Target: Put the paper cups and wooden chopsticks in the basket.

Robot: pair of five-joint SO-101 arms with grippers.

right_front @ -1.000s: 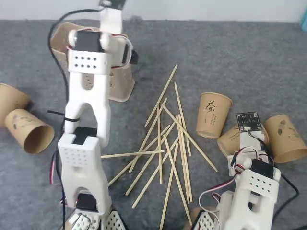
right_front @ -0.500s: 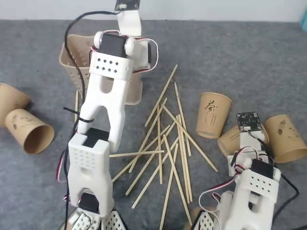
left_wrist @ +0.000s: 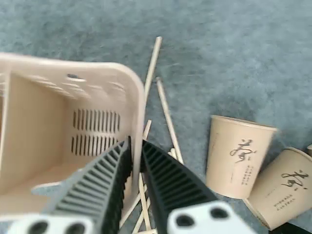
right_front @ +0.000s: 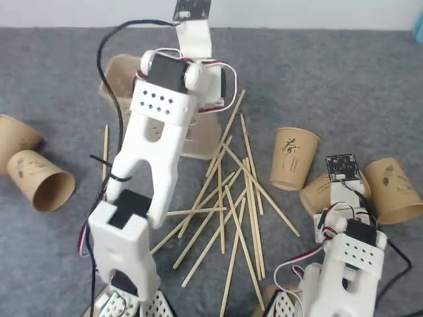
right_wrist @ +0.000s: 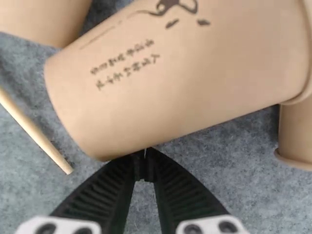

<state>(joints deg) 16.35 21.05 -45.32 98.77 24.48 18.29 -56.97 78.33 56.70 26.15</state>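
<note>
Five cups (right_front: 294,158) sit on the mat (right_front: 344,79): two near its left edge and three on the right. Chopsticks (right_front: 231,198) lie scattered in the middle, and one stick (right_front: 104,152) lies apart, near the basket (right_front: 117,74). The left gripper (left_wrist: 135,146) is clamped on the basket's wall, one finger inside and one outside. The right gripper (right_wrist: 145,158) is closed on nothing, its tips just beside one of the right-hand cups.
</note>
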